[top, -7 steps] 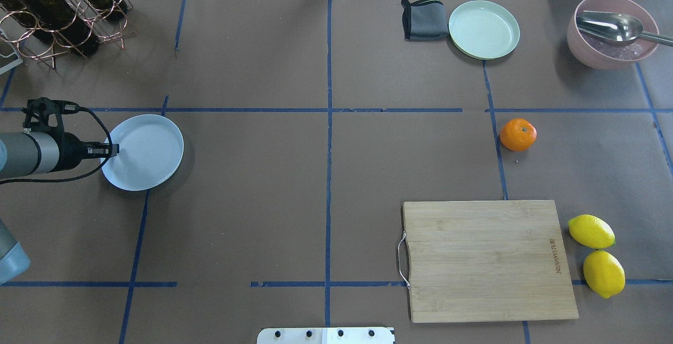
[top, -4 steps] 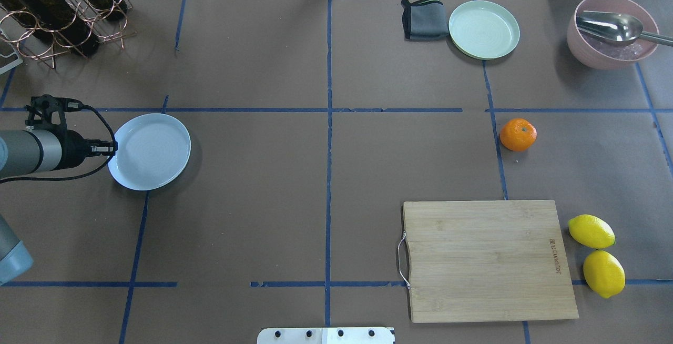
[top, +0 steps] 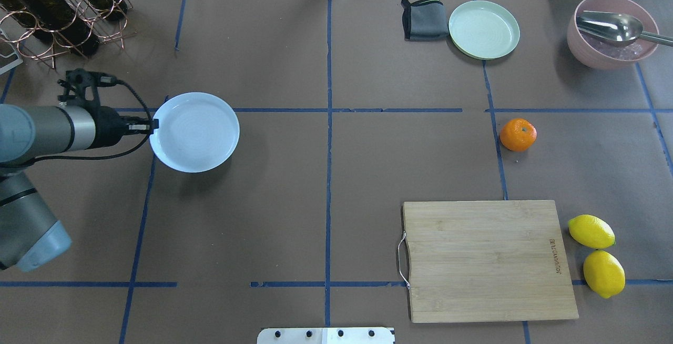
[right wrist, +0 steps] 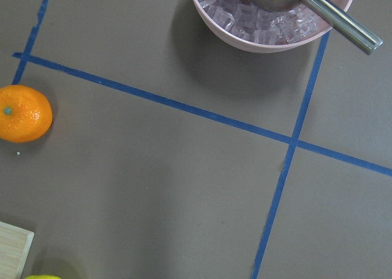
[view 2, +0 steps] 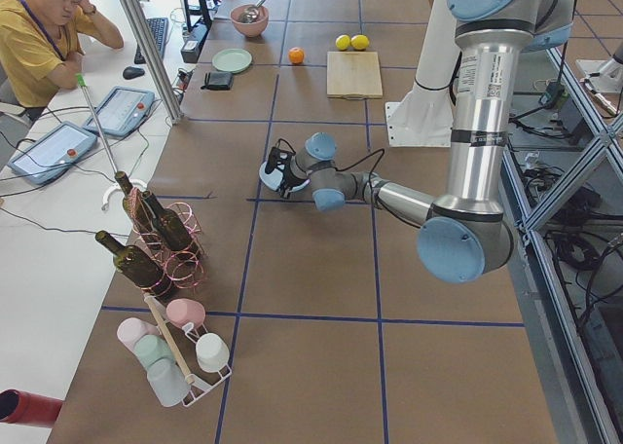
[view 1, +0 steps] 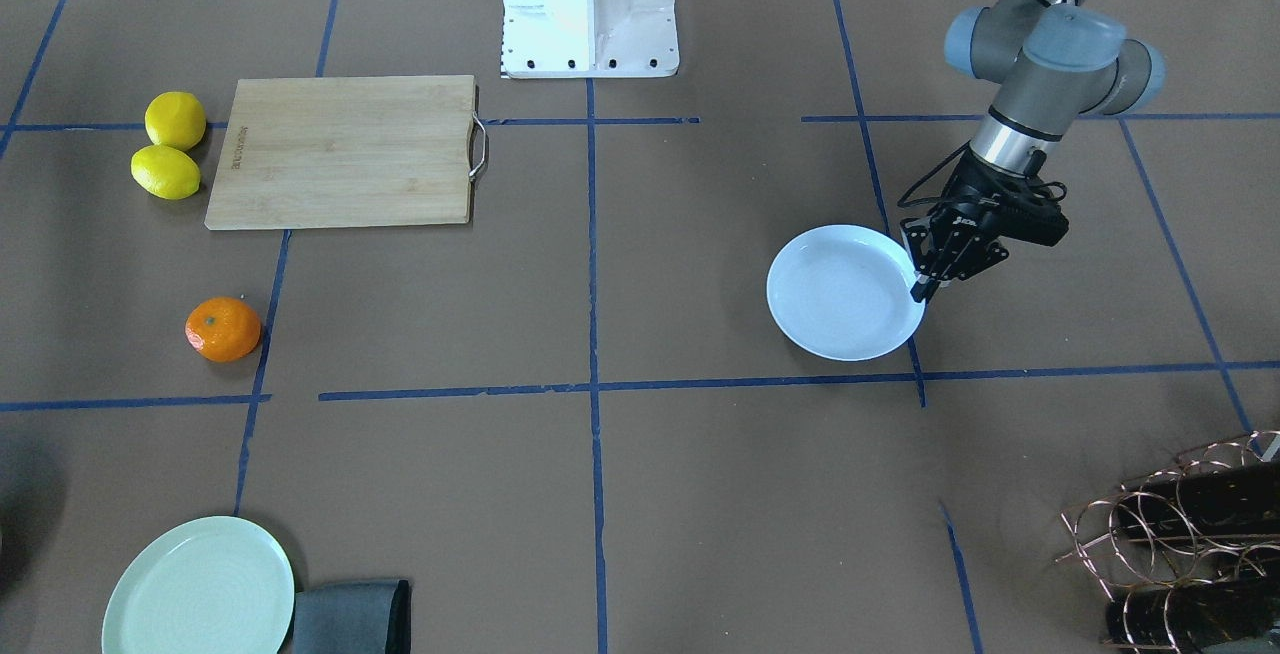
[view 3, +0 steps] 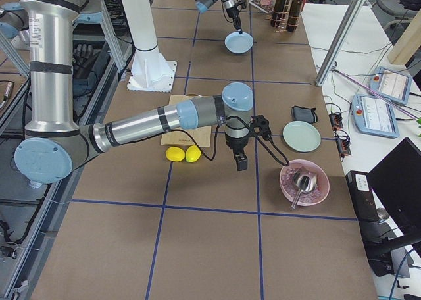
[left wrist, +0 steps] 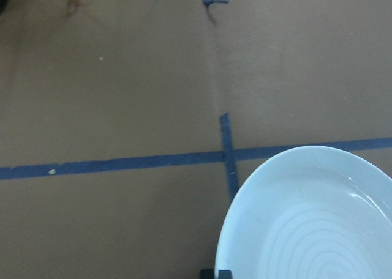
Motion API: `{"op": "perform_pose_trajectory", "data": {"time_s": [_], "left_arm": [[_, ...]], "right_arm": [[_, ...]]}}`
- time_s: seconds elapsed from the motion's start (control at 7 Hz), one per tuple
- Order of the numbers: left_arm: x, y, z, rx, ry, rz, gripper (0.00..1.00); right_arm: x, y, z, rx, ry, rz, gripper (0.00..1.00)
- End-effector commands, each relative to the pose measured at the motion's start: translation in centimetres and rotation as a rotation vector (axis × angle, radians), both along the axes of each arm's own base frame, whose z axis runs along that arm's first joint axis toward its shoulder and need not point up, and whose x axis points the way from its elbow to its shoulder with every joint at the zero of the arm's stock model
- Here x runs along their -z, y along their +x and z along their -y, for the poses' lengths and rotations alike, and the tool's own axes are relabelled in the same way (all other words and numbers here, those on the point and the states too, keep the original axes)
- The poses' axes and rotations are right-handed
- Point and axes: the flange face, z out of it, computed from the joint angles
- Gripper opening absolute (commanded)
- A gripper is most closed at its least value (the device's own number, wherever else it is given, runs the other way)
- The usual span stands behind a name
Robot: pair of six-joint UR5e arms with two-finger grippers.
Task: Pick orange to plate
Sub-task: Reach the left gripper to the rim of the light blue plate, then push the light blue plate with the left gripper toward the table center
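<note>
Overhead exterior view puts the left gripper [top: 153,124] clamped on the left rim of the plate [top: 195,132], over the left half of the table [top: 263,202]; a shadow spreads under the plate, so it looks lifted or tipped rather than flat; the orange [top: 518,134] lies well apart on the right, touching nothing, just right of a blue tape line [top: 494,123]. As I judge it, the step in hand is bringing the plate toward the fruit, the pick itself not yet begun; next the plate wants setting down flat within reach and releasing, then a grasp on the orange. The right gripper [view 3: 241,163] hangs above the right side near a pink bowl [top: 581,52]; its jaws are wide open. Nearer than the orange lies a cutting board [top: 486,260] with two lemons [top: 591,231] at its right; far right stand a green plate [top: 483,29], a grey cloth [top: 420,18] beside it, and the bowl with a metal scoop [top: 610,26]; a bottle rack [top: 58,12] fills the far left corner; none of these lies between plate and orange.
</note>
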Motion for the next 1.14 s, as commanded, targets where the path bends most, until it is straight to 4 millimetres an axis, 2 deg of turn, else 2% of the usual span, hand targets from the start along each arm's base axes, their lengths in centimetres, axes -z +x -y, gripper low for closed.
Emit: {"op": "perform_pose_trajectory", "data": {"time_s": [0.0,0.14,0.29,0.43,0.86,1.0], "left_arm": [[9.8,4.8,3.4,-0.004,0.06,-0.076,0.0],[12.1,9.8,3.9,-0.043,0.069,-0.084,0.0],[13.4,13.6,3.6,-0.029,0.085,-0.073,0.0],[14.1,15.3,3.1,-0.014,0.095,-0.067,0.0],[12.2,19.4,0.4,-0.078,0.075,-0.035,0.0],[12.5,20.1,-0.1,-0.086,0.077,-0.037,0.0]], "right_arm": [[0.0,0.0,0.0,0.0,0.0,0.0,1.0],[0.0,0.0,0.0,0.0,0.0,0.0,1.0],[0.0,0.0,0.0,0.0,0.0,0.0,1.0],[-0.1,0.0,-0.1,0.0,-0.001,0.0,1.0],[-0.2,0.0,0.0,0.0,-0.004,0.0,1.0],[-0.1,0.0,0.0,0.0,-0.003,0.0,1.0]]}}
